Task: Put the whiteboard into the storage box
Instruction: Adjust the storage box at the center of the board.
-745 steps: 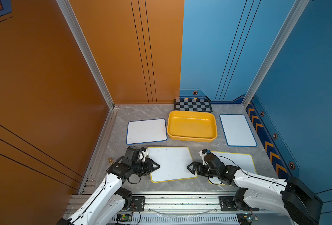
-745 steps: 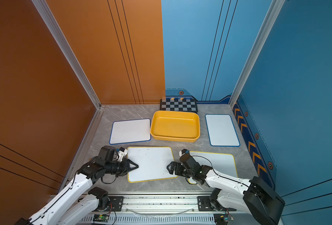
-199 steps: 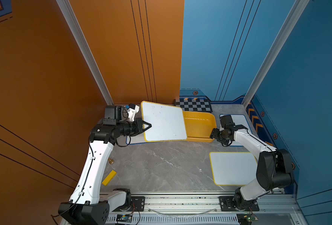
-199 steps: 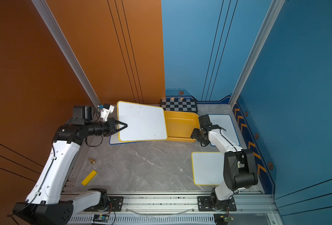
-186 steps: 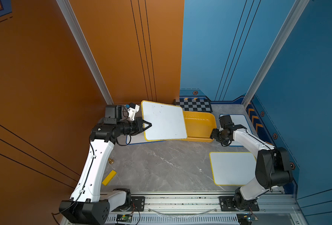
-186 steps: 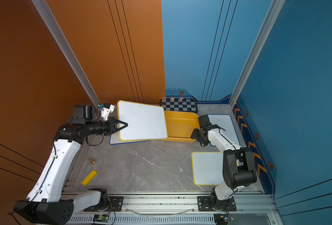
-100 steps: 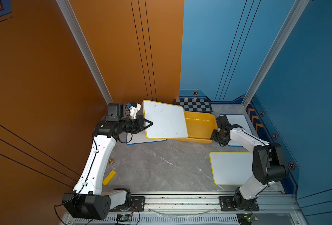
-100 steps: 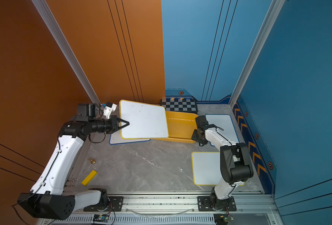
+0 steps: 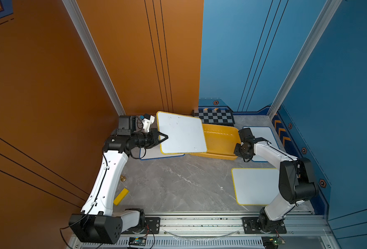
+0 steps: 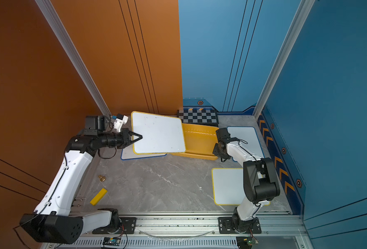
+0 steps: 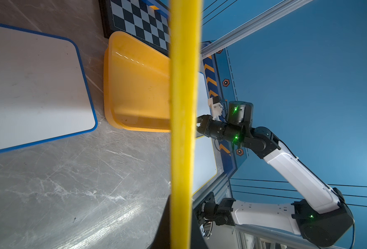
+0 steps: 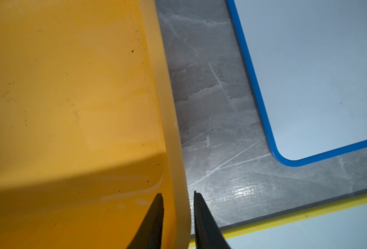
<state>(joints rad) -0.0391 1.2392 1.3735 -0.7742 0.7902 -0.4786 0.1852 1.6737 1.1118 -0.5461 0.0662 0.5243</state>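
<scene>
The grey marbled table carried everything. The yellow storage box sat by the middle of the table's far edge, just in front of the black-and-grey checkerboard and slightly askew to it. The whiteboard, framed in yellow, was not in the box: it was held in the air, roughly flat. In both top views its right part covered the box's left end, and its left part hung over a left blue-framed whiteboard lying near the far left corner. A right blue-framed whiteboard lay flat by the right edge, just beside the box, and a second yellow-framed whiteboard lay nearer the front right corner, partly under the right arm. The left tool was clamped on the left edge of the raised whiteboard, whose frame crossed the left wrist view edge-on as a yellow band. The right tool had one finger inside and one outside the box's right wall and was still closing on its rim. Near the left edge lay a small yellow block, and a little farther back stood a tiny brass-coloured piece.
</scene>
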